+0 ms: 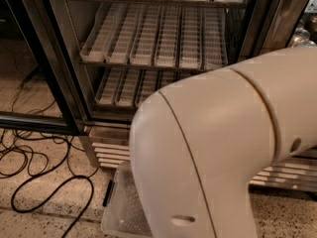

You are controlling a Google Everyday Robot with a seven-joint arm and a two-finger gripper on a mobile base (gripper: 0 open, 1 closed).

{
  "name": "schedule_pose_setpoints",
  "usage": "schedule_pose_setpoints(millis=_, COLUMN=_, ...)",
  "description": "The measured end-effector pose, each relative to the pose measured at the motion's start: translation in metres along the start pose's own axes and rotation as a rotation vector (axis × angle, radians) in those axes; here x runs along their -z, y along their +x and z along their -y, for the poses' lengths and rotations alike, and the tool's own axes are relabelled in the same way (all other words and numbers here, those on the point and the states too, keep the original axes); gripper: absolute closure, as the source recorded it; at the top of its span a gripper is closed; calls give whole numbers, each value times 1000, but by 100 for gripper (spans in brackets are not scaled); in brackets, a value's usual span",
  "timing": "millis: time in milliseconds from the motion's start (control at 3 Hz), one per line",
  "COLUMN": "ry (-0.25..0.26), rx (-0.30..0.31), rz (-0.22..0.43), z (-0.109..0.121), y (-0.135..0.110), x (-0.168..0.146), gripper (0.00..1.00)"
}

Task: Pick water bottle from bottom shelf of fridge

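Note:
The fridge [69, 90] stands open, its steel frame and black-edged door at the left. The bottom shelf [123, 86] shows only its left white slotted lane trays. The large white casing of my arm [223, 152] covers the rest of that shelf. The water bottle is hidden behind the arm. A middle shelf [158, 36] of empty white lane trays is in plain view above. My gripper is out of view, somewhere past the arm casing.
The louvered steel base grille [110, 151] runs under the fridge opening. A clear plastic tray [119, 207] lies on the speckled floor in front of it. Black cables [44, 182] loop over the floor at the left. The open glass door [25, 58] stands at the far left.

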State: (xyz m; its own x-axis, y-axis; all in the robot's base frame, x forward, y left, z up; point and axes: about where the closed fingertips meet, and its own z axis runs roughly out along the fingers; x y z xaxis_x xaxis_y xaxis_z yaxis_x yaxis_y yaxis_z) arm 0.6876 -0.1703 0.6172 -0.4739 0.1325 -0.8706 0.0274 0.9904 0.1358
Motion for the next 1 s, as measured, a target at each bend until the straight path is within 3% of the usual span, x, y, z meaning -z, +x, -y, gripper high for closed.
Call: schedule_pose_setpoints(millis=1000, ry=16, rx=-26, rz=38, z=-6, y=-15, x=-27, gripper=28)
